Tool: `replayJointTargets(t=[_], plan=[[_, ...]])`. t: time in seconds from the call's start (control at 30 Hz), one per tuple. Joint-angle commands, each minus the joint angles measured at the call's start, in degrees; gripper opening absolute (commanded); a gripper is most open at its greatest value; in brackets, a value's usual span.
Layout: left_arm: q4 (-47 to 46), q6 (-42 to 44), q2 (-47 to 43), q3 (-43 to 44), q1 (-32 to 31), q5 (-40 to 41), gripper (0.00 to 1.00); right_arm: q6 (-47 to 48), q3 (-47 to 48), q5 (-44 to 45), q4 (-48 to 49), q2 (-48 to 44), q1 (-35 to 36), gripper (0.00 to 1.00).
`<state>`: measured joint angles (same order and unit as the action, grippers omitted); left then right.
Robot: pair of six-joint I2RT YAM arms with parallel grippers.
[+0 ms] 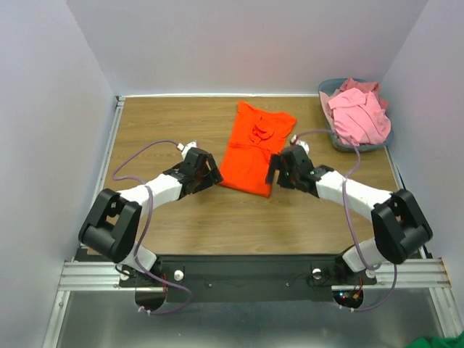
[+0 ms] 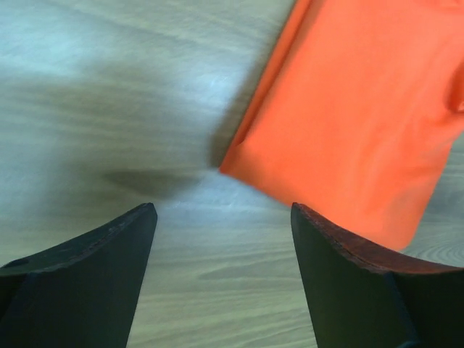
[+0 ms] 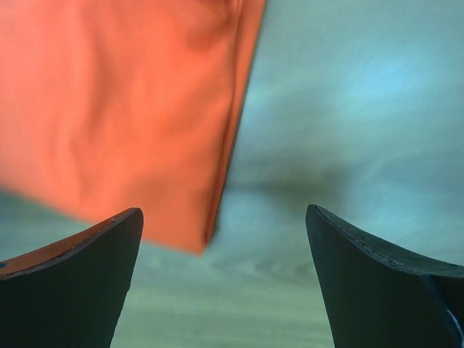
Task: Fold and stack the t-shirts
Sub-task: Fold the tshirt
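Observation:
The orange-red t-shirt (image 1: 254, 148) lies on the wooden table, folded lengthwise into a long strip with its sleeves bunched near the top. My left gripper (image 1: 212, 174) is open and empty just left of the strip's near left corner (image 2: 225, 168). My right gripper (image 1: 274, 176) is open and empty just right of the strip's near right corner (image 3: 203, 243). The cloth also fills the upper right of the left wrist view (image 2: 362, 109) and the upper left of the right wrist view (image 3: 116, 109). Pale pink t-shirts (image 1: 357, 114) are heaped in the basket.
The grey-blue plastic basket (image 1: 341, 141) stands at the back right corner of the table. White walls close in the back and both sides. The wooden table (image 1: 167, 130) has a metal rail along its left edge.

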<state>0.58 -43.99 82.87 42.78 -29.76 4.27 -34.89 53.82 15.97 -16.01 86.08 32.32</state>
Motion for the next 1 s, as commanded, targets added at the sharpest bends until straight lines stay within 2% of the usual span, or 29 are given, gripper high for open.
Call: replayJointTargets(t=[0.0,0.03,0.1,0.13,0.23,0.33,0.47,0.57,0.67,0.73,0.77,0.8,0.87,0.97], plan=[[-4.44,2.41,4.04,4.58,0.14,-3.13,0.78,-6.94,-8.37,-15.69,6.95,-4.07,0.2,1.0],[-4.62,2.5,5.97,4.94,0.14,-4.0,0.68,-8.07,-10.12,-17.27,8.61,-5.3,0.29,1.0],[-4.62,2.5,7.47,5.47,0.14,-4.01,0.63,-8.7,-11.45,-19.56,10.73,-6.1,0.29,1.0],[-5.14,2.33,8.0,5.47,0.14,-6.1,0.56,-9.13,-11.89,-19.83,11.61,-6.1,0.29,1.0],[-6.82,2.33,9.41,5.12,0.14,-7.79,0.47,-9.49,-12.16,-18.43,11.79,-5.23,0.29,0.97],[-6.82,2.15,10.82,5.2,0.14,-6.91,0.32,-10.11,-11.99,-19.48,12.75,-2.33,0.29,0.83],[-6.82,2.06,12.84,5.55,0.14,-7.26,0.16,-10.28,-11.72,-18.79,14.6,0.75,0.29,0.73],[-6.73,2.06,14.07,5.91,0.14,-7.35,0.0,-10.37,-11.11,-18.6,14.95,2.59,0.38,0.67],[-6.29,2.33,14.69,6.26,0.14,-7.44,0.0,-10.11,-10.76,-18.08,15.31,3.91,0.29,0.58],[-6.29,2.5,15.04,6.08,0.14,-7.35,0.0,-10.11,-10.58,-18.51,15.48,4.35,0.29,0.43],[-6.29,2.5,14.52,5.82,0.14,-7.44,0.0,-10.19,-10.84,-18.78,15.48,4.36,0.29,0.31],[-6.38,2.5,14.16,4.95,0.14,-7.35,0.0,-10.19,-11.02,-19.04,15.48,4.36,0.29,0.24],[-6.64,2.15,11.89,3.37,0.05,-7.09,0.0,-10.11,-11.81,-20.09,15.48,2.96,0.38,0.13],[-7.26,-0.13,7.67,-2.34,-1.08,-6.03,0.0,-9.76,-14.79,-22.9,15.48,-0.2,0.29,0.04]])
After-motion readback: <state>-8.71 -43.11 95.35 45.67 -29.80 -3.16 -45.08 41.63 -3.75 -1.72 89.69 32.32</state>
